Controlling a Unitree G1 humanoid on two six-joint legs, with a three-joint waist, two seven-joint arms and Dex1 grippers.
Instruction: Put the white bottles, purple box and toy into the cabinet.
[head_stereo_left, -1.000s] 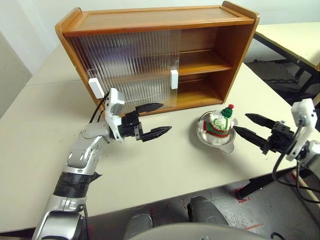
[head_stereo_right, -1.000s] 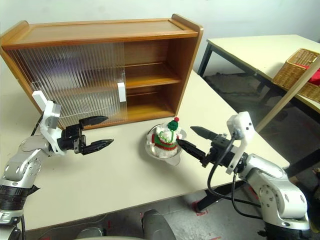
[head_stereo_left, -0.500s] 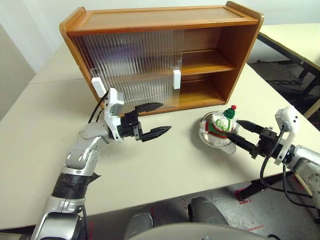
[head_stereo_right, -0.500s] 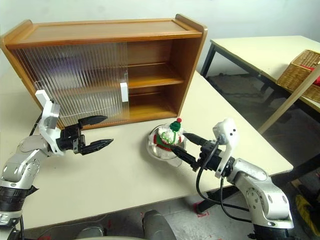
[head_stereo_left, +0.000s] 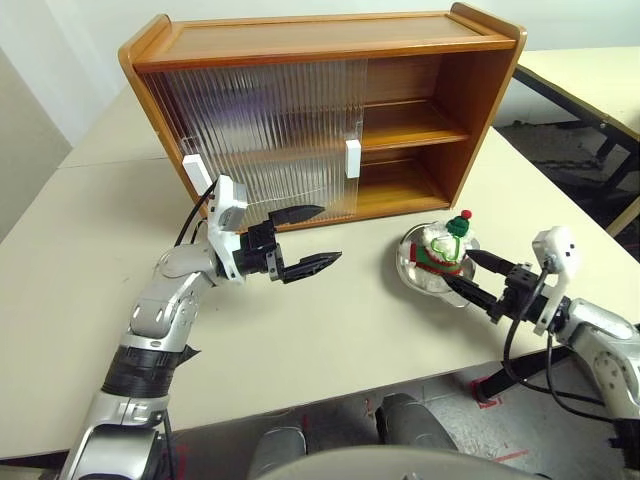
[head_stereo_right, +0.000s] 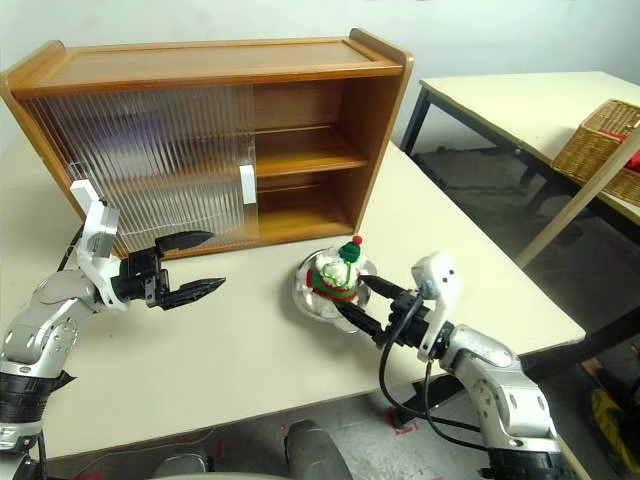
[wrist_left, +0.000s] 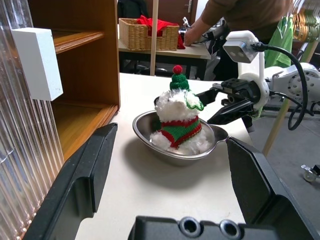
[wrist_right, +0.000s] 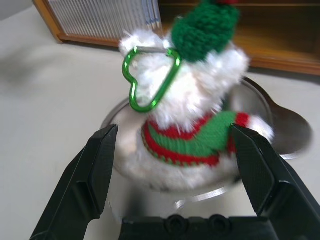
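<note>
Toy sitting upright in steel bowl on worktop, just in front of cabinet, near its open right end. Long axis vertical, green hat with red pompom on top; hat leaning slightly toward cabinet. Green clip hooked on the white fluff at head height. Red and green trim round the middle.

Cabinet doors slid to the left half, right half open, both shelves visible there.

Right gripper at bowl's right side, pointing left at toy, roughly level. Jaws wide open, holding nothing; in right wrist view one finger on each side of toy, toy between them, contact not clear. Lower finger looks just over bowl rim.

Left gripper above worktop in front of the closed doors, pointing right toward toy, well apart from it. Jaws wide open, empty.

Versus a second ago: right gripper lower and closer in, from beside the bowl to straddling the toy. Left gripper unchanged. Toy and bowl same spot. Slight whole-picture shift is camera, not objects.

Behind, second table with wicker basket; person at it in left wrist view.
</note>
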